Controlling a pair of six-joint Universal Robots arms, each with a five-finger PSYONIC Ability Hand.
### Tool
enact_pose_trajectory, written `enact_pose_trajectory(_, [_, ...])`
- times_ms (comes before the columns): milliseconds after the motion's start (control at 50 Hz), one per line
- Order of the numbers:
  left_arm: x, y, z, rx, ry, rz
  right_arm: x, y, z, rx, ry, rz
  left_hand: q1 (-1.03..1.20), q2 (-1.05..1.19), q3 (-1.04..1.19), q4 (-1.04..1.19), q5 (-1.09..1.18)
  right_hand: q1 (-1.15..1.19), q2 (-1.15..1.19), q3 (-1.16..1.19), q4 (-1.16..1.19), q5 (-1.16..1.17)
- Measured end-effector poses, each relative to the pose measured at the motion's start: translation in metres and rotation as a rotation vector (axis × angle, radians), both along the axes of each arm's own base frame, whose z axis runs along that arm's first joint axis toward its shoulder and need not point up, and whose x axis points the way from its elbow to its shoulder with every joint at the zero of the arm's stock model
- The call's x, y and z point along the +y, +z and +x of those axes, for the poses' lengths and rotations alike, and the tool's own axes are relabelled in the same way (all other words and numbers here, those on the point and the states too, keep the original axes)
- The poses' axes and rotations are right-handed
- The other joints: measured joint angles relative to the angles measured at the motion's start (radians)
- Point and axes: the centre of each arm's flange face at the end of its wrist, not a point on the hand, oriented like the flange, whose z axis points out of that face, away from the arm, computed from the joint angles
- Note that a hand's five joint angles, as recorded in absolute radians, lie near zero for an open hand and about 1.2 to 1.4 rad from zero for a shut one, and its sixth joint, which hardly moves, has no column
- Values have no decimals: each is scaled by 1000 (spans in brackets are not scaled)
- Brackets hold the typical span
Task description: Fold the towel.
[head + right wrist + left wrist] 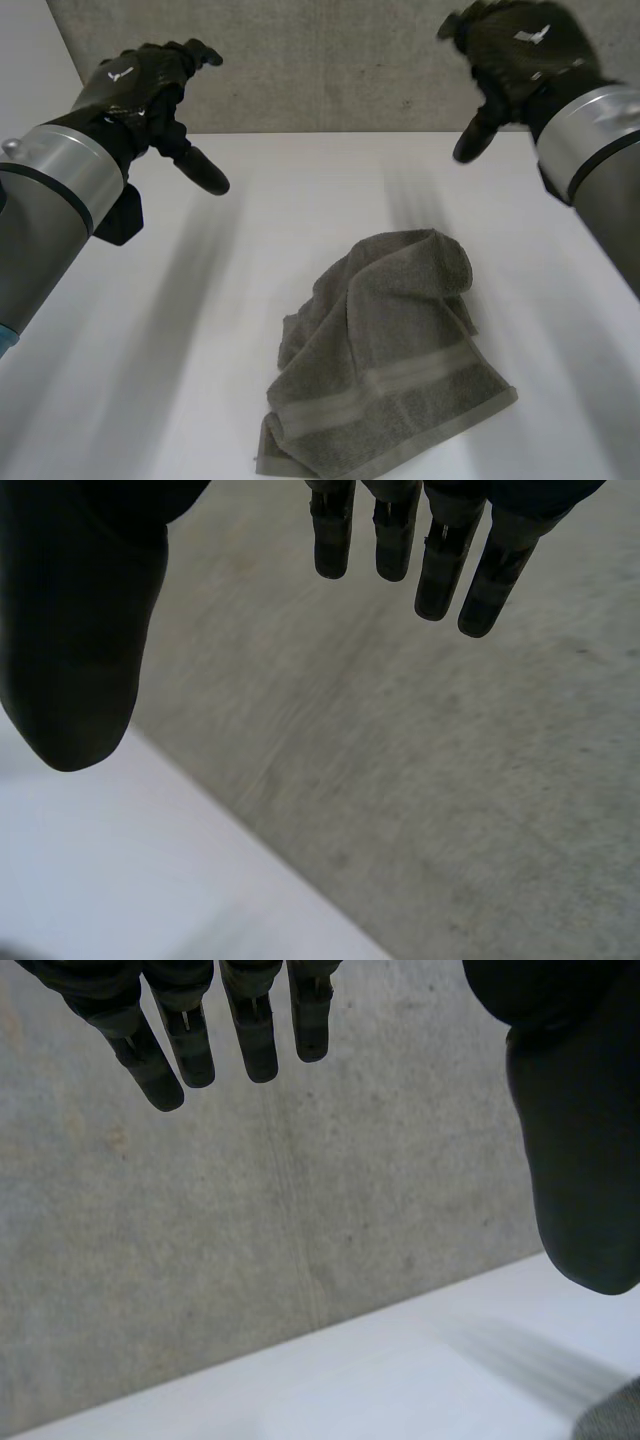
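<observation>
One towel [390, 345]; one table [150, 340]; two robot hands: left robot hand [140, 82], right robot hand [520, 52].

White table [150, 350] in front of me. Grey concrete wall [330, 70] runs along its far edge.

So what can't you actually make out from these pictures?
- Towel, head view: its nearest edge is cut off by the picture's bottom edge.
- Towel's underside and number of layers, head view: hidden by its own rumpled folds.
- Towel, left wrist view: the picture's edge cuts off all but a grey scrap past the thumb of the left hand.
</observation>
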Motion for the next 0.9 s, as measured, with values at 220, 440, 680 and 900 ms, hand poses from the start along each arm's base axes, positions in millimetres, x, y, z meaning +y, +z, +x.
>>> enact_pose_trajectory(220, [1,0,5,-33,52,58,-11,-10,-7,-56,-49,52,-3,0,0,0,-2,0,0,0,0,0])
enact_pose_trajectory(440, [3,1,7,-38,60,68,-15,-23,-5,-34,-77,86,-6,-5,-4,0,-3,-1,0,0,0,0])
enact_pose_trajectory(680, [7,2,6,-37,48,64,-16,-22,-5,-12,-67,81,-6,-8,-4,0,-2,-1,0,0,0,0])
enact_pose_trajectory(900, [40,-43,-31,-117,-104,175,-22,-57,6,283,20,108,-7,-8,-4,0,-1,-4,0,0,0,0])
